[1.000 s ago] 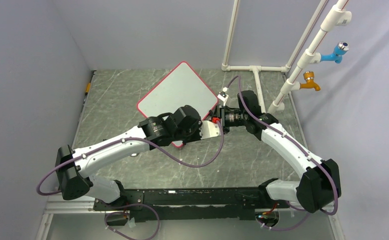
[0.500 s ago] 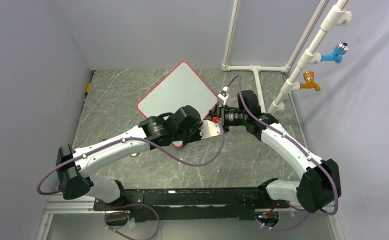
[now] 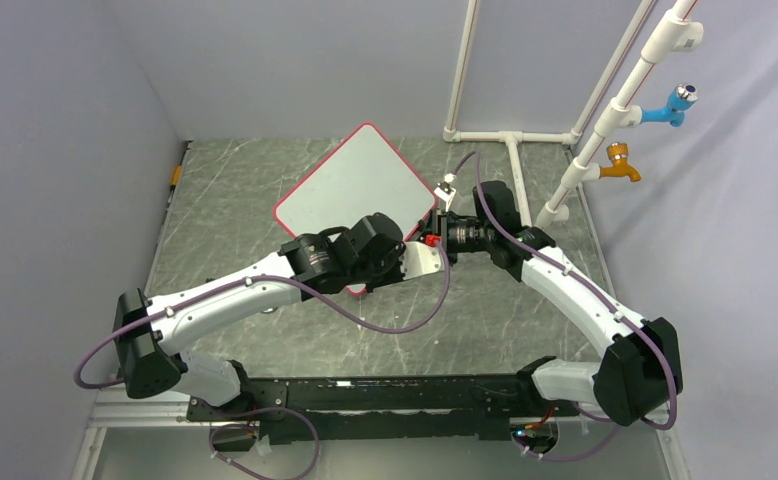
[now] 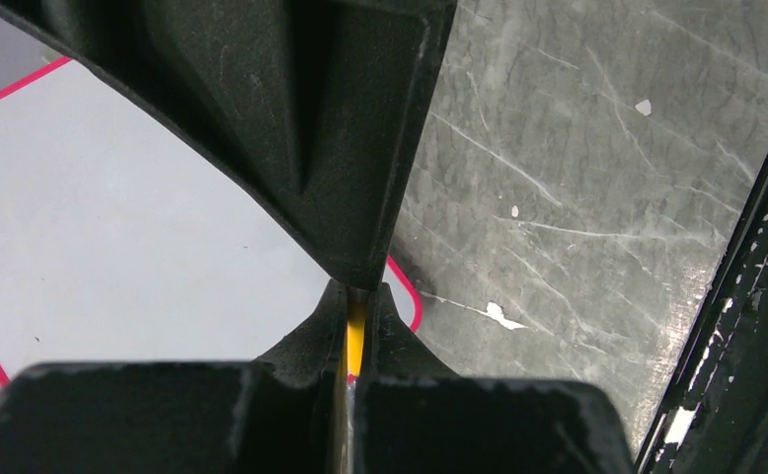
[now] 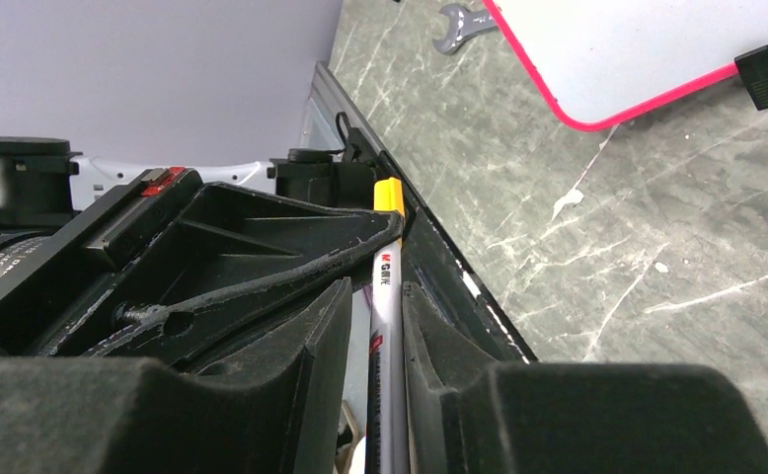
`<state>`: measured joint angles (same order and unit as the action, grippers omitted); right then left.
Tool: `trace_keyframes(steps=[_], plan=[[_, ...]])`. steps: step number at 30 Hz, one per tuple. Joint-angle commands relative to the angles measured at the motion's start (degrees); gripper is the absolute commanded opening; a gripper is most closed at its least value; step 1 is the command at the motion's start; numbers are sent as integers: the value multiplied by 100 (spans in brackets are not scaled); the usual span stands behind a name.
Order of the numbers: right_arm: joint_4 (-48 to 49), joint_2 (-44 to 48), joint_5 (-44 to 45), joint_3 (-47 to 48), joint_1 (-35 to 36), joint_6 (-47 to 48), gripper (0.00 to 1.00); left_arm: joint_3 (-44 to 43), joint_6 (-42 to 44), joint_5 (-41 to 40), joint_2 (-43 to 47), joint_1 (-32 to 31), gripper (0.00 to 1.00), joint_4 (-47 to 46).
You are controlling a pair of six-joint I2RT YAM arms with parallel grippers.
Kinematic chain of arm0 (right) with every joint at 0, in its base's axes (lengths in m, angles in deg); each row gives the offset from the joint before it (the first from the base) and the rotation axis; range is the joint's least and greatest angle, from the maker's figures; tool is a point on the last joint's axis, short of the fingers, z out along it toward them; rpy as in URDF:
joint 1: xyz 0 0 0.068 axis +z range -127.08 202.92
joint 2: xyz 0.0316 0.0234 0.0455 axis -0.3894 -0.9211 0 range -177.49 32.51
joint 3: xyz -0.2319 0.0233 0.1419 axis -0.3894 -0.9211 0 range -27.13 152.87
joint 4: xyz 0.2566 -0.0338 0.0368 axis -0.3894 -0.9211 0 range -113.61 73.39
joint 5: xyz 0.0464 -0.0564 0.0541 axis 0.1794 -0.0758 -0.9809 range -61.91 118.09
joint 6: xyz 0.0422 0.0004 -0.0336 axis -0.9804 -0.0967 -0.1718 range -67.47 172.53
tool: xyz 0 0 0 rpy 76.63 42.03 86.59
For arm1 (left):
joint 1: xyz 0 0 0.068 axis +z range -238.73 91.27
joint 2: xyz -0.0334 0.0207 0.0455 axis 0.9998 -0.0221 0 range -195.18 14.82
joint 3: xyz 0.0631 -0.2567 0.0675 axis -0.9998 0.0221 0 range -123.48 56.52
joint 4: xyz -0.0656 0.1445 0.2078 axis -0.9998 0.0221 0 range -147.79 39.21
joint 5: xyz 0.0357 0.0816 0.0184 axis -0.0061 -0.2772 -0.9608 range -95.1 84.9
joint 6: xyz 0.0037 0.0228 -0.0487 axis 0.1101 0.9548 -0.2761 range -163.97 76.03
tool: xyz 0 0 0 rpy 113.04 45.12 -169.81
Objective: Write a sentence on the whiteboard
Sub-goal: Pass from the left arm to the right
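Red whiteboard (image 4: 114, 217) corner lies beside left claw (image 4: 357, 308) pinching marker (image 4: 356, 344).

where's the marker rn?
Right wrist view: the white marker with a yellow end is between the right gripper's open fingers, its yellow end pinched in the left gripper's fingers, just off a rounded corner of the red-framed white whiteboard.
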<state>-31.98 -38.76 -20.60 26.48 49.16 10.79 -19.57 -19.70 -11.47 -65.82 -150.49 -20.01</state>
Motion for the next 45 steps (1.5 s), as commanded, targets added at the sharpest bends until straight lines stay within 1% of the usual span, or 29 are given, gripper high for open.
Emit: trace_keyframes(steps=[1, 3, 6, 7, 9, 10, 11, 12, 13, 14, 17, 19, 21, 24, 26, 28, 29, 31, 36, 37, 40, 42, 45], plan=[[171, -45, -153, 64, 142, 72, 28, -385, -35, 212, -61, -118, 0, -594], [197, -70, -166, 58, 145, 60, 28, -380, -36, 194, -78, -117, 0, -590], [212, -99, -167, 62, 165, 67, 23, -379, -44, 197, -92, -117, 0, -581], [215, -110, -161, 67, 164, 68, 20, -380, -53, 203, -97, -117, 0, -578], [254, -120, -159, 46, 170, 52, 11, -373, -73, 185, -74, -117, 0, -586], [252, -123, -160, 45, 169, 52, 2, -368, -86, 174, -60, -117, 0, -600], [224, -133, -154, 57, 170, 70, 0, -363, -97, 153, -49, -117, 0, -596], [189, -134, -136, 77, 171, 96, 0, -370, -98, 149, -41, -117, 0, -570], [141, -119, -103, 96, 167, 121, 0, -386, -91, 120, -27, -117, 3, -526], [55, -105, -48, 138, 166, 167, 0, -397, -83, 65, -10, -113, 10, -471], [-211, -21, 109, 314, 163, 325, 0, -365, -28, -7, 139, -74, 41, -316], [-407, 48, 257, 447, 135, 446, 0, -337, -59, 90, 320, 31, 56, -218], [-474, 127, 345, 526, 112, 481, 0, -322, -144, 267, 513, 183, 64, -122], [-415, 272, 440, 543, 79, 474, 0, -270, -358, 531, 839, 462, 70, -36], [-364, 353, 500, 547, 74, 500, 0, -162, -608, 990, 1125, 759, 76, -76], [-263, 490, 596, 491, 75, 517, 0, 69, -945, 1875, 1512, 1215, 81, -261], [-207, 551, 650, 448, 65, 521, 0, 234, -1094, 2257, 1634, 1441, 82, -395], [-35, 699, 703, 332, 66, 497, 0, 545, -1356, 2720, 2000, 1781, 84, -615], [614, 1078, 734, -6, 53, 449, 0, 1145, -2113, 3992, 2453, 2727, 85, -1229], [755, 1171, 772, -79, 56, 435, 0, 1275, -2318, 4485, 2509, 2961, 86, -1475], [1287, 1459, 791, -360, 57, 356, 0, 1689, -3256, 5528, 2589, 3548, 88, -2443], [1580, 1600, 791, -514, 57, 321, 0, 1893, -3708, 5988, 2557, 3772, 87, -2986], [1961, 1759, 787, -668, 57, 281, 0, 2191, -4285, 6383, 2521, 3974, 85, -3701]])
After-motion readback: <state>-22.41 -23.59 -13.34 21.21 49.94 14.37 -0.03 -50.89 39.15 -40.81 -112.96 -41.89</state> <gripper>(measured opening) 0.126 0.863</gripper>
